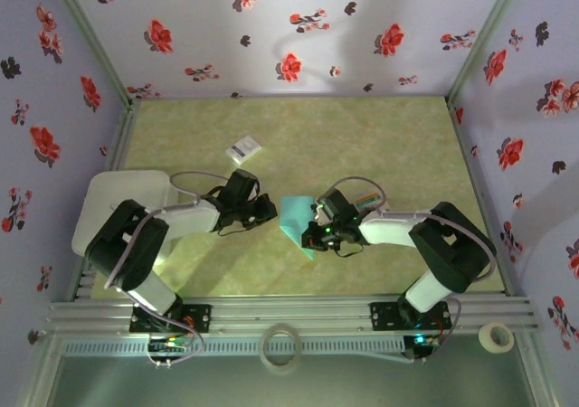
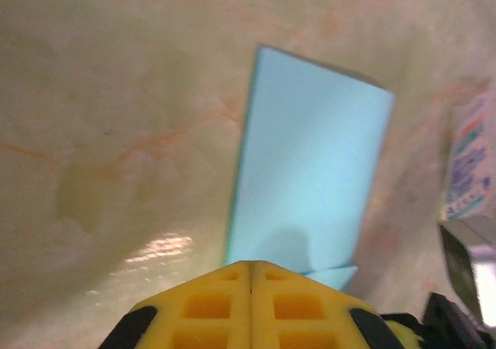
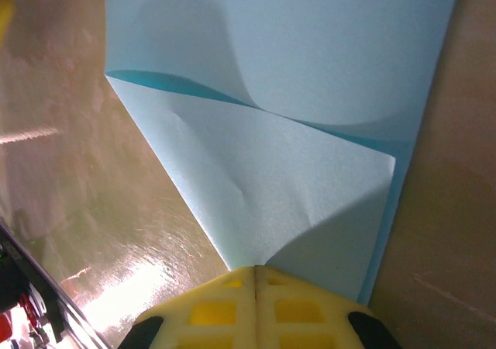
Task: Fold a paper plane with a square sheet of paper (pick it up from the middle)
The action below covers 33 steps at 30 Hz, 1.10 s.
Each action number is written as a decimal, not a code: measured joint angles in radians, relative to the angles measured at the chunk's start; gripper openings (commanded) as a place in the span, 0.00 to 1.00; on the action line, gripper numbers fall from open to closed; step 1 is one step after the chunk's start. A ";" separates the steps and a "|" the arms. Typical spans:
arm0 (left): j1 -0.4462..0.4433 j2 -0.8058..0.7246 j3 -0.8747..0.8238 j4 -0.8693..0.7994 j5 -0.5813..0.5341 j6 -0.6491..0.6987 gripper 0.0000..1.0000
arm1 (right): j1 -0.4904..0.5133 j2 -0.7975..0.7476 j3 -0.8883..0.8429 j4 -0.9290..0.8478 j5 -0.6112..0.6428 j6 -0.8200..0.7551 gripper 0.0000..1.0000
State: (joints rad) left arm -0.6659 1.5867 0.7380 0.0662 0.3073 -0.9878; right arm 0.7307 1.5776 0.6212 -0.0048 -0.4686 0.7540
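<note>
Folding is started but far from finished: the square sheet of paper (image 1: 295, 219) lies on the table (image 1: 380, 145) between the two arms, near the middle, and it looks like a narrow strip, not a square. In the right wrist view one corner is turned over as a slanted flap, and this flap does not lie flat; the layer above it bulges up in a curve. The left gripper (image 2: 250, 275) has its jaws pressed together, with the tips just over one end of the paper. The right gripper (image 3: 256, 281) is clenched too, at the point of the flap; whether it presses or nips the paper cannot be told. No pointed dart with a centre ridge is there yet, so probably the second corner, firm creases and the wing folds are left.
</note>
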 measured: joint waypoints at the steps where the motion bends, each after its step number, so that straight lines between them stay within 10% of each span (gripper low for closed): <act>1: -0.012 -0.014 0.000 0.001 -0.001 0.000 0.07 | -0.001 0.000 0.001 -0.003 -0.001 -0.003 0.03; 33: -0.100 0.166 -0.008 0.172 0.079 0.012 0.01 | -0.006 -0.024 0.060 -0.070 -0.071 -0.013 0.08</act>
State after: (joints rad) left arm -0.7658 1.7531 0.7300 0.2379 0.3859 -0.9760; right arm 0.7250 1.5536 0.6807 -0.0750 -0.5392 0.7410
